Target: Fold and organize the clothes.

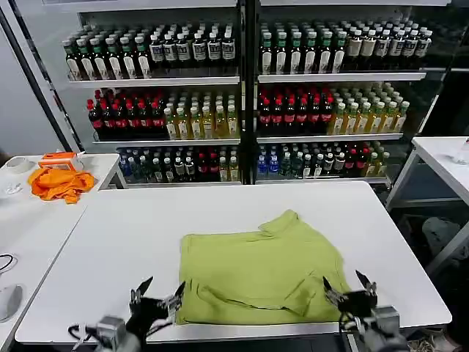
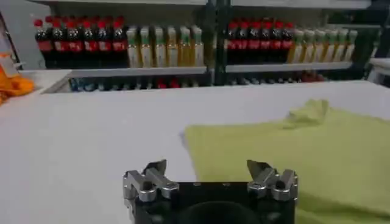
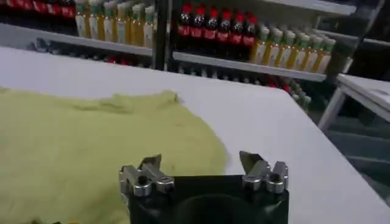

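Note:
A lime yellow-green T-shirt (image 1: 260,271) lies partly folded on the white table (image 1: 146,227), plain face up, one sleeve poking toward the far side. My left gripper (image 1: 157,295) hovers open at the table's front edge, just left of the shirt's near left corner. In the left wrist view the left gripper (image 2: 207,168) points across the table with the shirt (image 2: 292,152) ahead to one side. My right gripper (image 1: 350,290) stands open at the shirt's near right corner. In the right wrist view the right gripper (image 3: 201,162) is above the shirt's edge (image 3: 91,146).
A bright orange cloth (image 1: 60,183) and a small orange box (image 1: 61,158) sit on a side table at the left. Shelves of bottles (image 1: 242,95) stand behind the table. Another white table (image 1: 443,158) is at the right.

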You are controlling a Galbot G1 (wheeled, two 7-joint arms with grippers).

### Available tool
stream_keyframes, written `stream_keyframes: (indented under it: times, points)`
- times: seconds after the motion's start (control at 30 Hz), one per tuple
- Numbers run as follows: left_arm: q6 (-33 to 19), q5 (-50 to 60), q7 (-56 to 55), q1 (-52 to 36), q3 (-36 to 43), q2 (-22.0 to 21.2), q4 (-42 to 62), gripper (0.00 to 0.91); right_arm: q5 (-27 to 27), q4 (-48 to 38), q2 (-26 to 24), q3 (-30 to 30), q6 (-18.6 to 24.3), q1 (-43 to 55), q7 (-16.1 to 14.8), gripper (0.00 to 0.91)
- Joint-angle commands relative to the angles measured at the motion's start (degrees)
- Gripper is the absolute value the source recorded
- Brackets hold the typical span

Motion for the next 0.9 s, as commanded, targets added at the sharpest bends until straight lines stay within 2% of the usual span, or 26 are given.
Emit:
stream_keyframes:
  times: [0.03,0.23,0.47,0.67,0.9]
  points:
    - [3.2,-7.9,-2.1,-25.8,6.9,0.6,16.8,0.907,11.4,-18.2,-1.6,-15.6,-2.1,32.2,4.1,0.907]
    - [5.9,-8.1,-3.1,-35.3,12.8,0.1,24.8,0.907,12.9,-29.3,1.3,-22.3,-2.1,42.0,4.7,0.907]
    - [6.4,-6.7,-3.1,-40.1,16.5,-1.9,31.1,0.907,13.1,-39.4,4.9,-25.9,-2.1,47.7,3.8,0.907]
    - [6.4,-5.9,-3.1,-41.0,17.5,-2.3,34.9,0.907,15.5,-45.8,8.1,-26.3,-2.2,50.9,3.7,0.907]
    - [6.5,-5.8,-3.0,-40.3,18.0,-2.1,35.3,0.907,14.8,-50.5,9.7,-26.2,-2.1,51.9,3.5,0.907]
